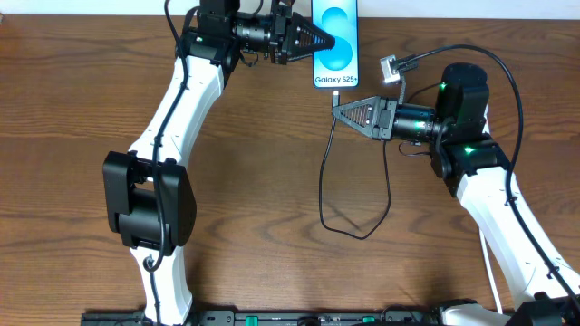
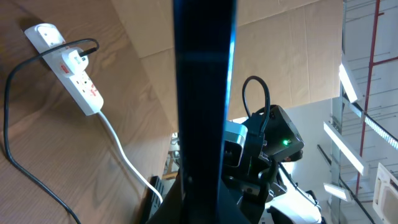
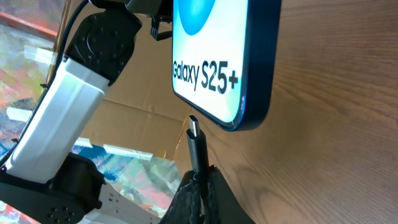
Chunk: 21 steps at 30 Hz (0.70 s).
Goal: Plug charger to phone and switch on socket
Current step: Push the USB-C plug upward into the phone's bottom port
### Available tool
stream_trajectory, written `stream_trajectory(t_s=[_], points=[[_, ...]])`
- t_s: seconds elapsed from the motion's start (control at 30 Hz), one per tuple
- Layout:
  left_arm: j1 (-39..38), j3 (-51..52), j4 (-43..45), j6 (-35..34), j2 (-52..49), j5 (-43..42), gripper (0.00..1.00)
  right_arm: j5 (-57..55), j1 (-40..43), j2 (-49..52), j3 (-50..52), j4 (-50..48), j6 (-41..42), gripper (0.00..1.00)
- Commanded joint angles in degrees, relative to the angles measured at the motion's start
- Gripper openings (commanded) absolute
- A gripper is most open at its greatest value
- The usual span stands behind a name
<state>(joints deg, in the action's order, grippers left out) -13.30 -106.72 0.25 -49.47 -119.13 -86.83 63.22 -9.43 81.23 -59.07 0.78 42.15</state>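
Right fingers (image 3: 219,202) pinching charger (image 3: 196,144) tip, phone (image 3: 217,62) glossy, cyan-white screen lit

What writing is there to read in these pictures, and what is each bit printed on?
"Galaxy S25+": on the lit screen of the phone, legible in the overhead and right wrist views.
Red markings beside the switches of the white power strip: too small to read.
No other text, number or sign can be read in any view.
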Motion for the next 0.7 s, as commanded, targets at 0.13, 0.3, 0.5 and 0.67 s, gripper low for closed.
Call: stream_trajectory(t_s=[0.13, 0.3, 0.5, 0.67], points=[[-0.02, -0.33, 0.26, 1.14, 2.97, -1.20, 0.07, -0.76, 0.50, -0.87, -0.07, 0.11, 0.46, 0.02], [-0.02, -0.33, 0.26, 1.09, 2.97, -2.21, 0.07, -0.79, 0.50, -0.87, -0.07, 0.26, 0.48, 0.02], [-0.02, -0.33, 0.24, 0.70, 2.97, -2.51, 0.07, -0.81, 0.44, -0.87, -0.07, 0.26, 0.70, 0.02], [-0.02, -0.33, 0.24, 0.70, 2.97, -2.54, 0.07, -1.38, 0.35, -0.87, -0.07, 0.26, 1.36, 0.01]])
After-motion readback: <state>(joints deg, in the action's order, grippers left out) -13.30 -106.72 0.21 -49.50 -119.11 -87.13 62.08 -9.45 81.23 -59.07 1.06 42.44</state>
